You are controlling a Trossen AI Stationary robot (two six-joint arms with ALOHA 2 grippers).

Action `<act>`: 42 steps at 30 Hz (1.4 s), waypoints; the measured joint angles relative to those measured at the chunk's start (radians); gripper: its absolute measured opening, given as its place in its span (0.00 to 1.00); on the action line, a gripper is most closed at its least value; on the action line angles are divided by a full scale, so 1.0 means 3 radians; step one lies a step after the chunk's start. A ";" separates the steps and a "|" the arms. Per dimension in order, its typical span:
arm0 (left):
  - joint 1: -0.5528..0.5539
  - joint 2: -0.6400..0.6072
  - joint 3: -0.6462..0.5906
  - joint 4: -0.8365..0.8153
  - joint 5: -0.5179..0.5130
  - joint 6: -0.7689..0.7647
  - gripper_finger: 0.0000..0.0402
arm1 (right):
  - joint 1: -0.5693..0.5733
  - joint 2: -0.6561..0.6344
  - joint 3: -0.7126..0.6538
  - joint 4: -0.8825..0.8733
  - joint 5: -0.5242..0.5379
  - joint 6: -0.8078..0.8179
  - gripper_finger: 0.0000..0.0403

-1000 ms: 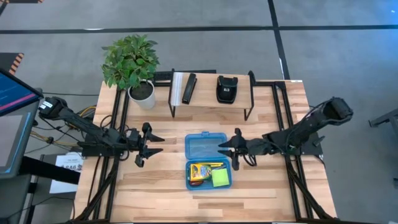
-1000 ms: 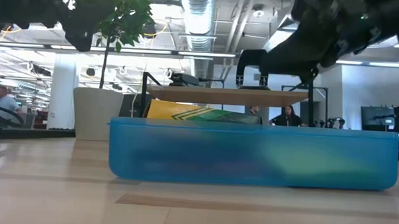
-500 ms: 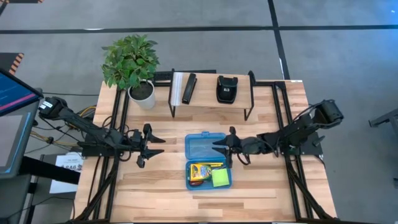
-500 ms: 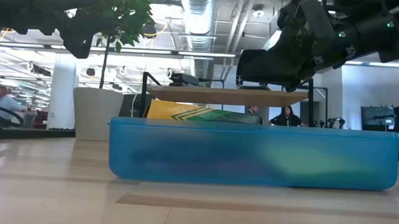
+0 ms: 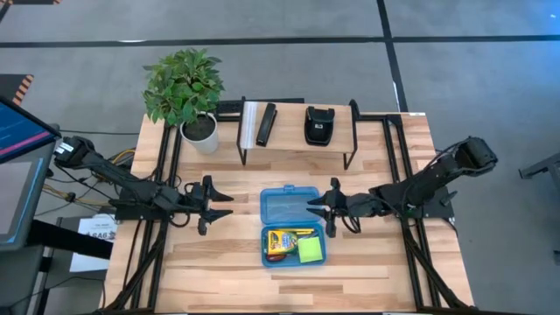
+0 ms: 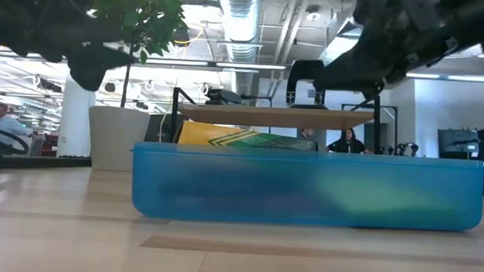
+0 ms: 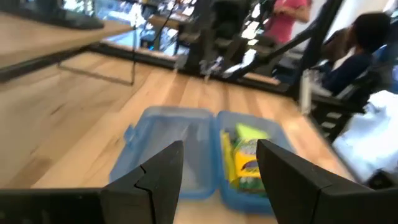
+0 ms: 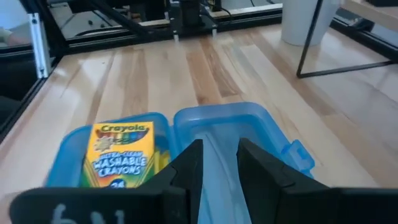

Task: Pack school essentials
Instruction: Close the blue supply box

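An open blue plastic case (image 5: 290,223) lies in the middle of the table, its empty lid half (image 5: 290,203) toward the far side. The near half holds a yellow-green crayon box (image 5: 280,243) (image 8: 121,152) and a lime-green sticky-note pad (image 5: 310,250). My left gripper (image 5: 214,206) (image 7: 217,149) hovers open to the left of the case, pointing at it. My right gripper (image 5: 317,210) (image 8: 219,149) hovers above the lid's right edge, with a narrow gap between its fingers and nothing in it.
A potted plant (image 5: 185,92) stands at the far left. A black wire shelf (image 5: 297,131) at the far side carries black and white bars (image 5: 258,124) and a black hole punch. Bare wood lies near the case. People show in the room beyond.
My right gripper reached leftward over the lid, then drew back toward the table's right edge to about where it began. My left gripper has tipped downward and sunk a little. The case has stayed where it was.
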 joint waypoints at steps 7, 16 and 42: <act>0.0237 0.0001 0.0000 -0.0605 -0.0013 -0.0405 0.48 | 0.0094 -0.0071 -0.0040 -0.0505 0.0259 0.0207 0.29; 0.0518 0.0032 0.0000 -0.1100 0.0109 -0.0916 0.47 | -0.0221 -0.0069 -0.0310 -0.0845 0.0161 0.0995 0.17; 0.0988 0.2329 0.0963 -0.0578 0.0803 -0.0840 0.00 | -0.0478 0.0098 -0.0312 -0.1527 -0.0363 0.1690 0.01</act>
